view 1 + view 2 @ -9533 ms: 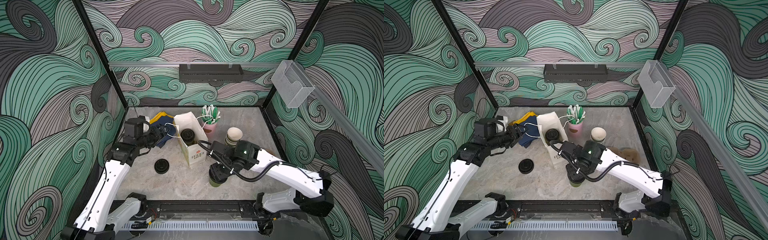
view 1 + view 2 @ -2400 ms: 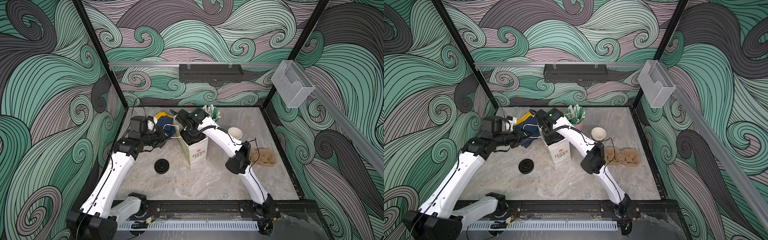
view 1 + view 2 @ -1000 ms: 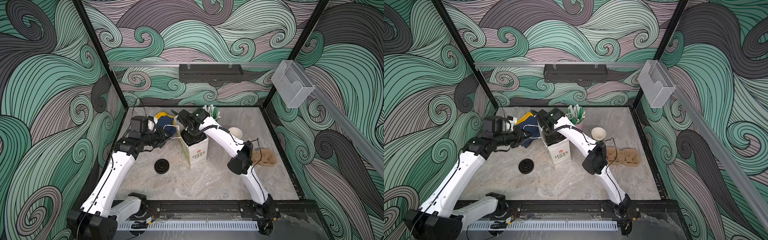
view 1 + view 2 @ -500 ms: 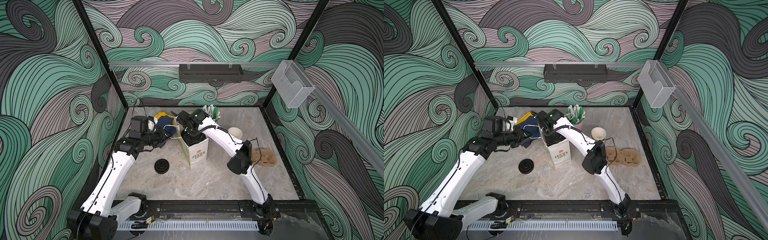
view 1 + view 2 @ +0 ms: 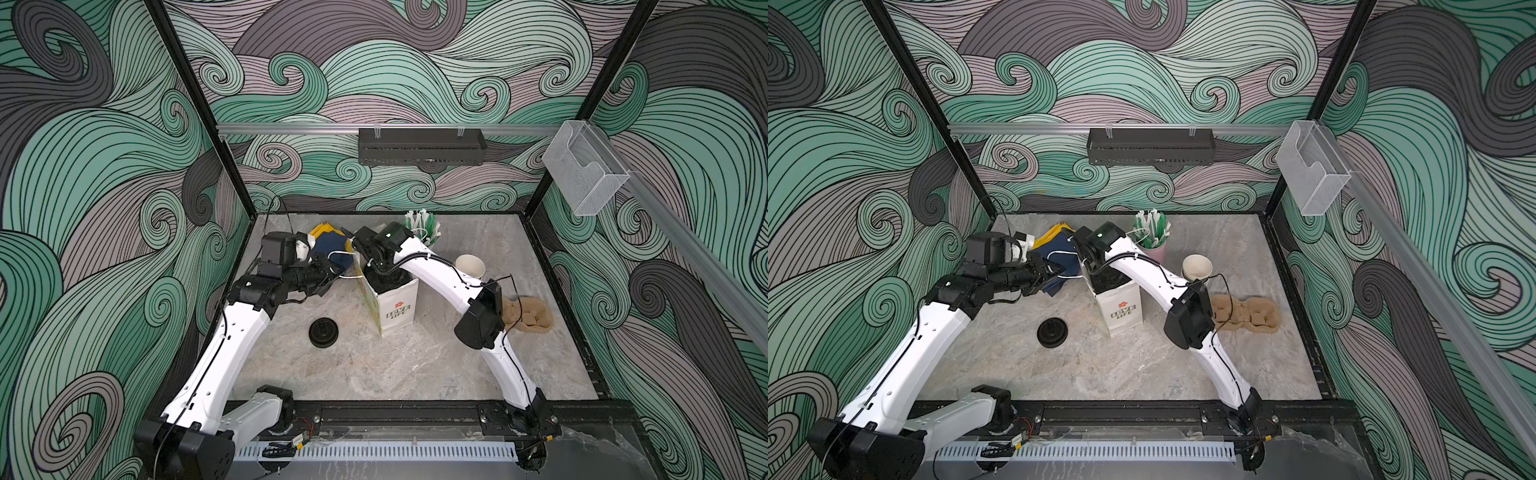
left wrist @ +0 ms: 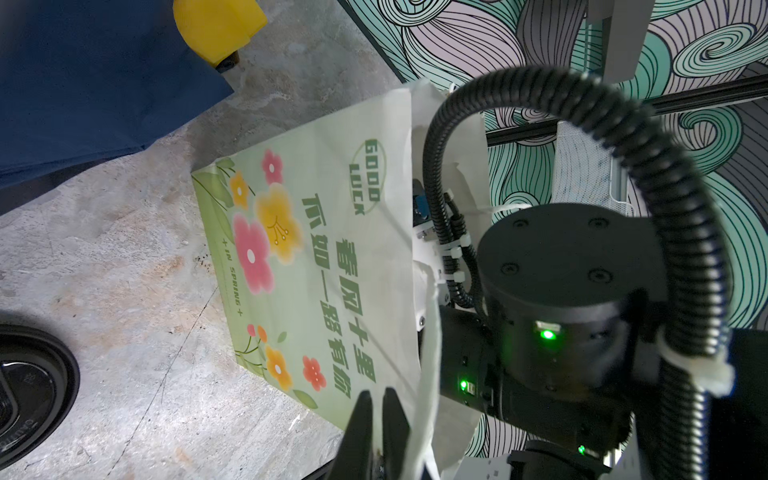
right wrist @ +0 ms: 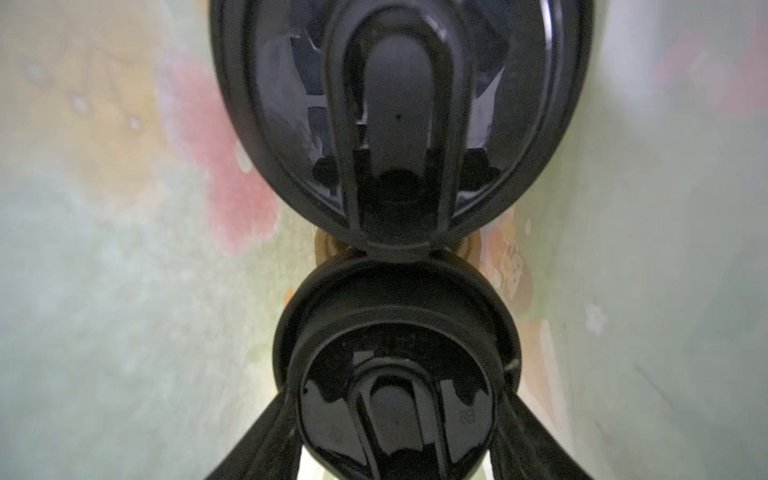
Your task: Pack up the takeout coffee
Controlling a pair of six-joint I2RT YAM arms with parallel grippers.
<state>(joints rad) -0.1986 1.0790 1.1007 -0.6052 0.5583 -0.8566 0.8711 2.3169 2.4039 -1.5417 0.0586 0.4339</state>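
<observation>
Right end effector [image 7: 397, 399] reaches down into bag [image 5: 392, 307], gripping cup [image 7: 395, 332].

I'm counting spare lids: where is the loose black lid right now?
In both top views the loose black lid lies flat on the table, left of the white paper bag.
</observation>
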